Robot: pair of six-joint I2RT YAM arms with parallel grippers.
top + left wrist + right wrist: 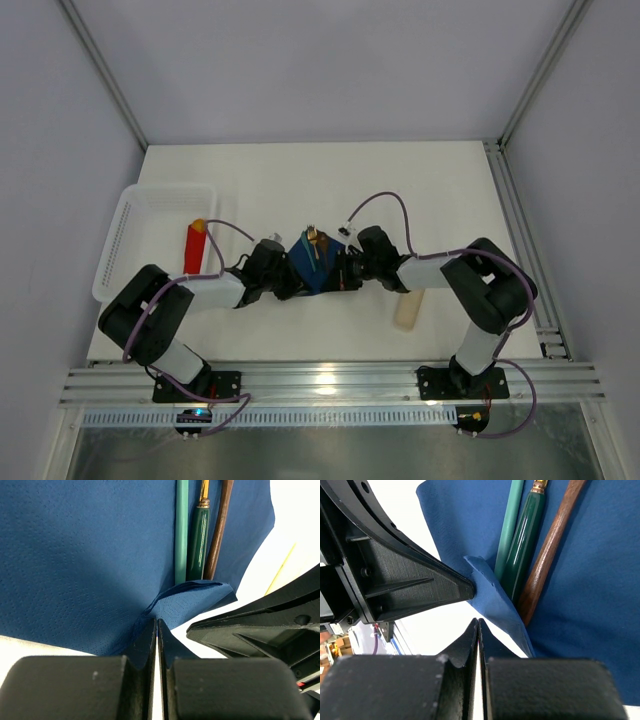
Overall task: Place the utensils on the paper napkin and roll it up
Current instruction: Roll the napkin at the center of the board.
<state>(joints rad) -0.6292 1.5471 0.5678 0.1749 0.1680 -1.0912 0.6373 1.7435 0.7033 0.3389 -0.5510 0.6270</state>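
The navy paper napkin [308,270] lies between my two grippers at the table's middle. The utensils [316,246] lie side by side on it: a teal handle [181,530], a dark green one with a gold collar [198,540] and a brown one [219,530]. My left gripper [156,621] is shut on the napkin's near corner [192,597], which is folded up over the handle ends. My right gripper [478,621] is shut and empty over bare table, just beside that raised fold [492,597]. The left gripper's fingertip [462,587] shows there, touching the fold.
A white perforated basket [130,225] stands at the left edge, with a red block with an orange tip [193,250] at its right wall. A pale beige bar [408,310] lies beside the right arm. Aluminium rails run along the near and right edges.
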